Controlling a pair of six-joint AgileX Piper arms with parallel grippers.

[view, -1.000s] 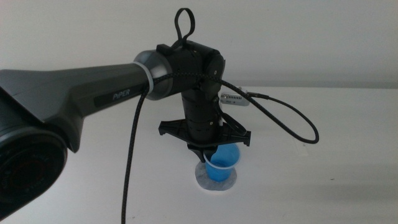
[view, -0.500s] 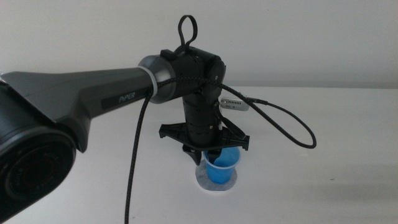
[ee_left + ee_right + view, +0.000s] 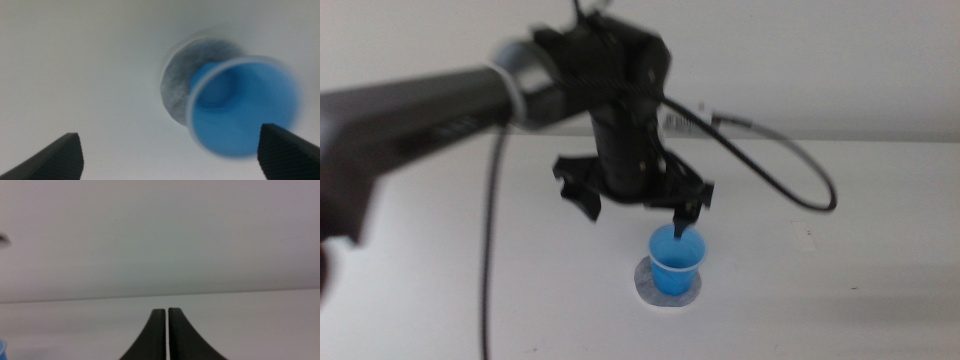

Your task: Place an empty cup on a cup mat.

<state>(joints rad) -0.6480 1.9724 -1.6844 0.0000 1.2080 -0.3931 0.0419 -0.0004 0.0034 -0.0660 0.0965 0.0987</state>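
The blue cup (image 3: 676, 262) stands upright and empty on the round grey cup mat (image 3: 645, 288) near the middle of the table. My left gripper (image 3: 635, 212) is open and hangs just above the cup, a little to its left, holding nothing. In the left wrist view the cup (image 3: 242, 105) sits on the mat (image 3: 176, 85), with my left gripper (image 3: 170, 134) spread wide and one jaw tip over the cup's rim. My right gripper (image 3: 166, 311) is shut and empty and is out of the middle view.
The left arm's black cable (image 3: 790, 180) loops out to the right above the white table (image 3: 860, 250). A small pale mark (image 3: 807, 235) lies on the table right of the cup.
My left gripper has let go of the cup, opened and risen up and to the left. The cup stays on the mat.
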